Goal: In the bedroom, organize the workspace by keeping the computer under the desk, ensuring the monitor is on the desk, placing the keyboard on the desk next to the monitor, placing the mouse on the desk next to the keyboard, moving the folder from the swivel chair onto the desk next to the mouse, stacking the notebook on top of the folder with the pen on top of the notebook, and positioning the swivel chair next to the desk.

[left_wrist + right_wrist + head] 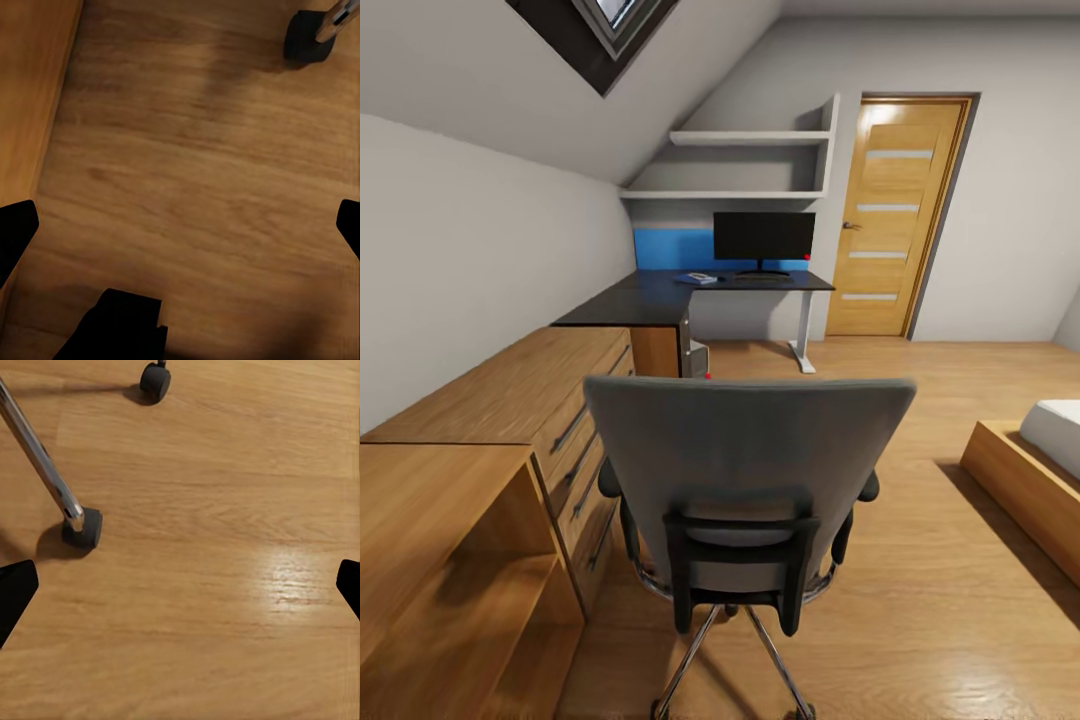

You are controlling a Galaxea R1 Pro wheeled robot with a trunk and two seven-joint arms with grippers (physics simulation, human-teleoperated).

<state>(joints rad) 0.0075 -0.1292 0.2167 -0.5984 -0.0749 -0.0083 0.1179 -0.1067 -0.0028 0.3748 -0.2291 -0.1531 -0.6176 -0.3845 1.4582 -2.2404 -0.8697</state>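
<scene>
Both hands, left hand (180, 225) and right hand (180, 585), hang wide apart and empty over the floor. Swivel chair (750, 470) sits near, back toward us, well short of the far surface (660, 297) carrying the monitor (764, 238), probably awaiting a push.

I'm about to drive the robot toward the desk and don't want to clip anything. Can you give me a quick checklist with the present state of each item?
1. Path ahead: not ok. The swivel chair stands directly in front, its back toward the camera.
2. Left gripper free: ok, open over bare wood floor.
3. Right gripper free: ok, open, holding nothing.
4. Chair casters near the grippers: not ok, close below.
5. Monitor on the desk: ok.
6. Folder on the chair seat: cannot tell, the backrest hides it.
</scene>
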